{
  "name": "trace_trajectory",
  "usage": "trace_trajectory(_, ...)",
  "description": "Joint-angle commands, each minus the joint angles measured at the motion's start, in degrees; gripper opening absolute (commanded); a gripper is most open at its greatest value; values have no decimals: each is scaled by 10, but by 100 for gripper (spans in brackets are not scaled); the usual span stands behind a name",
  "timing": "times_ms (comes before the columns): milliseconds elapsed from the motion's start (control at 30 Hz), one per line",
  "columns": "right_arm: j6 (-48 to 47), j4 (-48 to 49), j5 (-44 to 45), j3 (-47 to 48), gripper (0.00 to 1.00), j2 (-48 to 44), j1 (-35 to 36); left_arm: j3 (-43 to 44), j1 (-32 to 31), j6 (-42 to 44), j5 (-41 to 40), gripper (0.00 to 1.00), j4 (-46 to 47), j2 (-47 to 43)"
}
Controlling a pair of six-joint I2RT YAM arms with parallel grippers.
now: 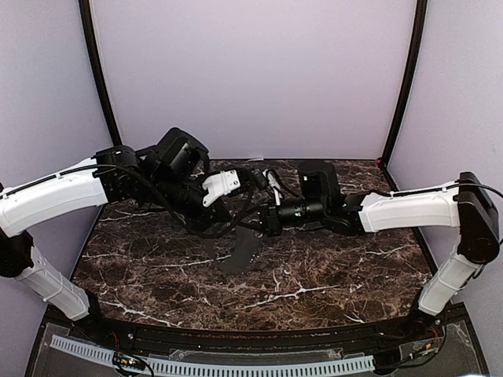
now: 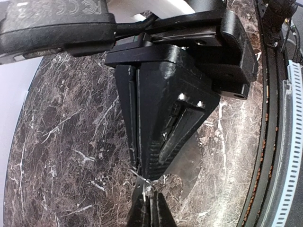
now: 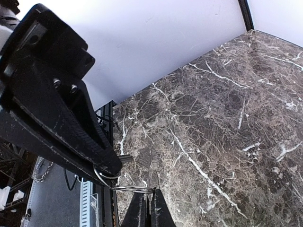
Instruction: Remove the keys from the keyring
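Both arms meet tip to tip above the middle of the marble table. The keyring is a thin metal loop, seen edge-on in the right wrist view, stretched between the two grippers. My right gripper is shut on one end of it. My left gripper is shut on the other end, where a second curved wire loop shows under its tip. In the left wrist view my left gripper pinches a small bit of bright metal right against the right gripper's fingers. I cannot make out any keys.
Pale purple walls with black corner posts close in the table at the back and sides. A white perforated rail runs along the near edge. The grippers cast a dark shadow on the marble below.
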Motion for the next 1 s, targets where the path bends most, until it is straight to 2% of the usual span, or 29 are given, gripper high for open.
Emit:
trace_trajectory(0, -4, -14, 108, 9, 0, 18, -16, 26, -34, 20, -28, 0, -26, 11)
trace_trajectory(333, 36, 27, 182, -25, 0, 18, -16, 27, -39, 17, -63, 0, -27, 13)
trace_trajectory(700, 88, 92, 191, -42, 0, 12, -18, -12, -44, 16, -119, 0, 13, 9)
trace_trajectory(967, 122, 134, 174, -55, 0, 9, -19, -54, -45, 8, -125, 0, 56, -10)
